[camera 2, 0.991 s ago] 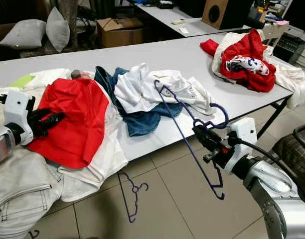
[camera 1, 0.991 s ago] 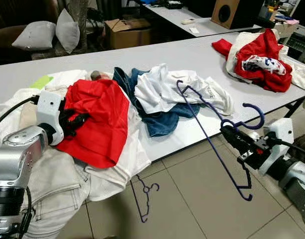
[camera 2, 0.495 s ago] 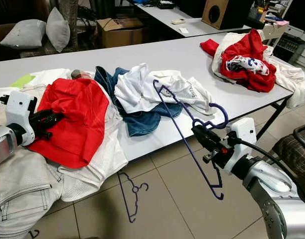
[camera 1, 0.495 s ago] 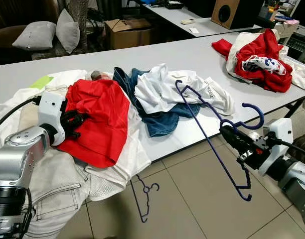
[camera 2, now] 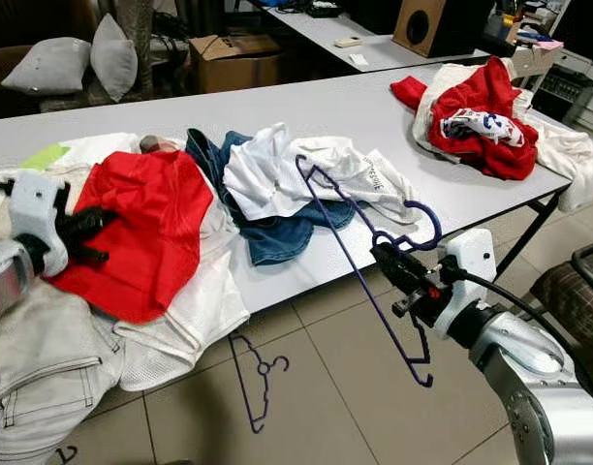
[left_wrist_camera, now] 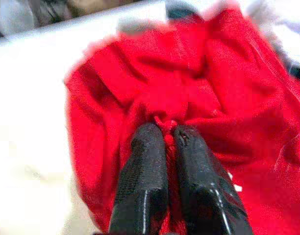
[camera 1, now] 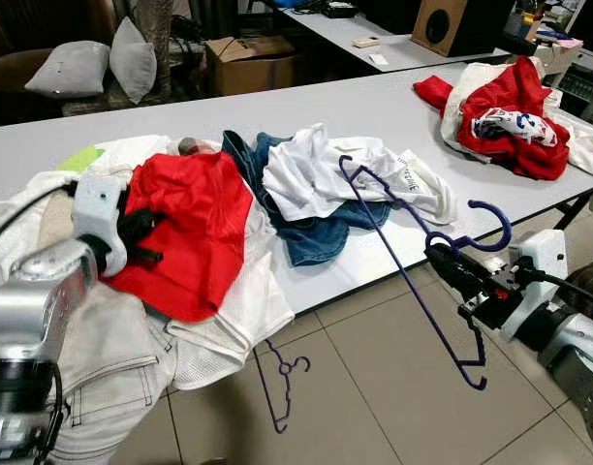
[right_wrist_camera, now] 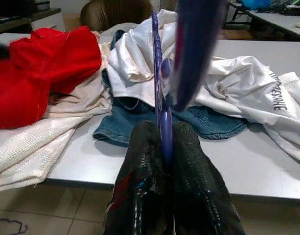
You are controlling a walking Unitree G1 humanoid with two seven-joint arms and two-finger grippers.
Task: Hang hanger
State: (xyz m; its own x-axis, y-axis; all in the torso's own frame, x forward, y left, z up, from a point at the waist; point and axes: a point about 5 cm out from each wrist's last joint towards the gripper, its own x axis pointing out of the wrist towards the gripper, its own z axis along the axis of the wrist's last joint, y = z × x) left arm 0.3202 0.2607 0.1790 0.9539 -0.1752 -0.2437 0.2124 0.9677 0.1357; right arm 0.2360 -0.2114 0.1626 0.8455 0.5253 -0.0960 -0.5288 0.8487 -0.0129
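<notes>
A purple hanger (camera 1: pixel 413 281) is held by the right gripper (camera 1: pixel 450 268) just off the near edge of the table (camera 1: pixel 374 107), over the tiled floor (camera 1: pixel 374 387). The black fingers (right_wrist_camera: pixel 189 161) are seen clamped together on the thin neck of the hanger, just below its hook, which curves up beside the gripper. One corner of the hanger reaches in over the table edge, above a white shirt (camera 1: pixel 316 170) and a pair of jeans (camera 1: pixel 311 232); the other corner hangs low over the floor.

On the left, a red garment (camera 1: pixel 195 232) is pinched by the left gripper (left_wrist_camera: pixel 164 134), its fingers closed on a gathered fold of the cloth. The red garment lies on pale clothes (camera 1: pixel 229 310) that spill over the near table edge and hang towards the floor.

A second purple hanger (camera 1: pixel 279 383) lies on the floor below that overhang. Bare tiles are seen between it and the held hanger. The far part of the table top is bare, and a pile of red and white clothes (camera 1: pixel 510 111) sits at the far right corner. Two grey cushions (camera 1: pixel 93 63) and a cardboard box (camera 1: pixel 248 60) are seen beyond the table.
</notes>
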